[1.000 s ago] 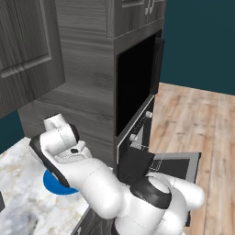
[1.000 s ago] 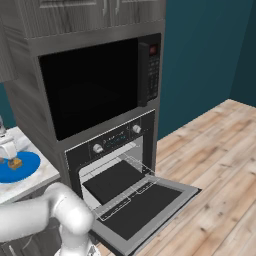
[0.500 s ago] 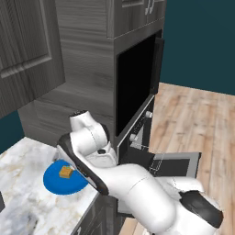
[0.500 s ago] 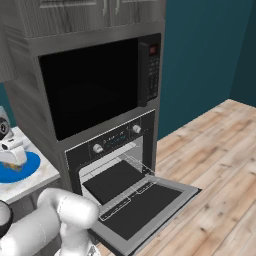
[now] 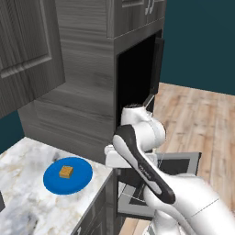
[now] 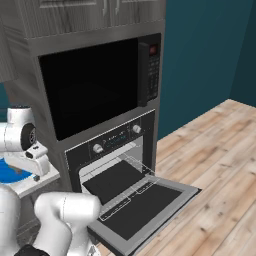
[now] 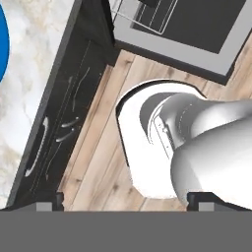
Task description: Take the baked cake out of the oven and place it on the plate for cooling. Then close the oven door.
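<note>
The baked cake [image 5: 65, 171], a small orange-brown block, rests near the middle of the blue plate [image 5: 73, 181] on the marble counter. My gripper [image 7: 125, 202] is open and holds nothing; its fingertips [image 7: 49, 202] stand wide apart. The hand [image 5: 114, 159] hovers past the counter's right edge, between the plate and the oven, pointing down at the floor. The oven [image 6: 117, 141] has its drop-down door [image 6: 150, 207] lying flat open, also seen as the oven door [image 7: 206, 34] in the hand view. A sliver of the plate [image 7: 2, 44] shows at that view's left edge.
Above the oven sits a larger black microwave [image 6: 90, 85] with its door closed. A wire rack [image 6: 120, 176] lies in the oven mouth. Dark cabinet drawers [image 7: 59, 118] run under the marble counter [image 5: 27, 202]. Wood floor [image 6: 220, 165] spreads to the right.
The arm has swung away from above the plate toward the oven side. The cake was uncovered on the plate half a second ago and stays there now.
</note>
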